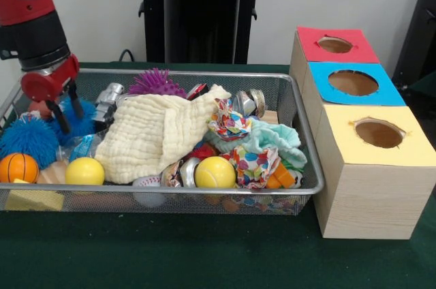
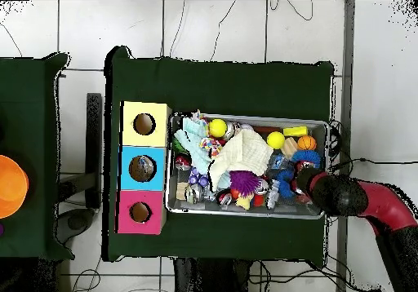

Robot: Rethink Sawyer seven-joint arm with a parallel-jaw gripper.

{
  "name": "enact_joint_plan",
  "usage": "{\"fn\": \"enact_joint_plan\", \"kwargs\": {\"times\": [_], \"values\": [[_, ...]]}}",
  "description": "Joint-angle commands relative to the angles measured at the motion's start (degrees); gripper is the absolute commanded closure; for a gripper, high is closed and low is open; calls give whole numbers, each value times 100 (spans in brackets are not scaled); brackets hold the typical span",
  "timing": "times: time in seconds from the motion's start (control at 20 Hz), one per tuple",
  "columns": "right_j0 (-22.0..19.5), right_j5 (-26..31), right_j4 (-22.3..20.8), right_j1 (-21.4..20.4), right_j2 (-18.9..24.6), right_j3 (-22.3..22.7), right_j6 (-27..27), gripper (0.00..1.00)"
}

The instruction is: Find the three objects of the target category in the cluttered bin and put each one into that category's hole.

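Note:
A wire mesh bin (image 1: 300, 122) holds a jumble of toys and cloths. My gripper (image 1: 73, 123) hangs open at the bin's left end in the front view, over a blue spiky ball (image 1: 27, 138), with nothing held between its fingers. In the overhead view the gripper (image 2: 300, 179) is at the bin's right end. Two yellow balls (image 1: 85, 171) (image 1: 215, 172), an orange basketball (image 1: 18, 166) and a purple spiky ball (image 1: 157, 83) lie in the bin. Beside the bin stand three boxes with holes: red (image 1: 310, 38), blue (image 1: 320, 74) and yellow (image 1: 340, 146).
A large cream cloth (image 1: 160, 132) covers the bin's middle, with patterned cloths (image 1: 255, 156) to its right. Shiny cans (image 1: 109, 100) lie at the back and a yellow block (image 1: 34, 199) at the front corner. An orange object (image 2: 11, 185) sits on a separate table.

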Motion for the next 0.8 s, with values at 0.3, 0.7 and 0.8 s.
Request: {"fn": "enact_joint_plan", "kwargs": {"times": [0.3,0.7,0.8], "values": [[578,-477,441,-71,-5,-51,899,0],[546,-488,605,-45,-49,-325,452,0],[495,-534,533,116,-117,-452,293,0]]}}
